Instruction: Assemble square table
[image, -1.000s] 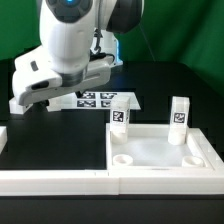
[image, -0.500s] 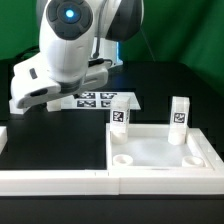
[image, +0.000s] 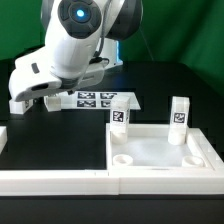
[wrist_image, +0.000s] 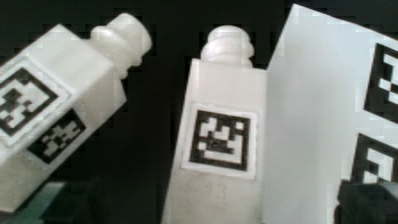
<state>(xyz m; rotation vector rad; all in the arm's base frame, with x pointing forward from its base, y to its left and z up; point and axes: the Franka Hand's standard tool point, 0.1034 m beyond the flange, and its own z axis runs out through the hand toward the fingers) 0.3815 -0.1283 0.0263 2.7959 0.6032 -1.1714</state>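
Where the arm (image: 68, 45) leans over the far side of the black table (image: 165, 75), at the exterior view's left, its gripper (wrist_image: 205, 192) can be made out in that view. In the wrist view two blurred dark fingertips (wrist_image: 368, 172) show well apart, so the jaws stand released and grasp nothing. Below the wrist camera lie two loose legs (wrist_image: 222, 130), side by side, near each other but apart, each with a tag on its face and a round peg at one end. The marker board (wrist_image: 347, 80) lies just beside one of them.

The tabletop (image: 160, 148) rests rim up at the exterior view's right, toward the front. Two standing legs are upright in its far corners, one (image: 119, 115) at the exterior view's left and one (image: 179, 113) at its right. The near corner sockets (image: 123, 158) hold nothing. A long white rail (image: 55, 180) lies along the tabletop's near side.
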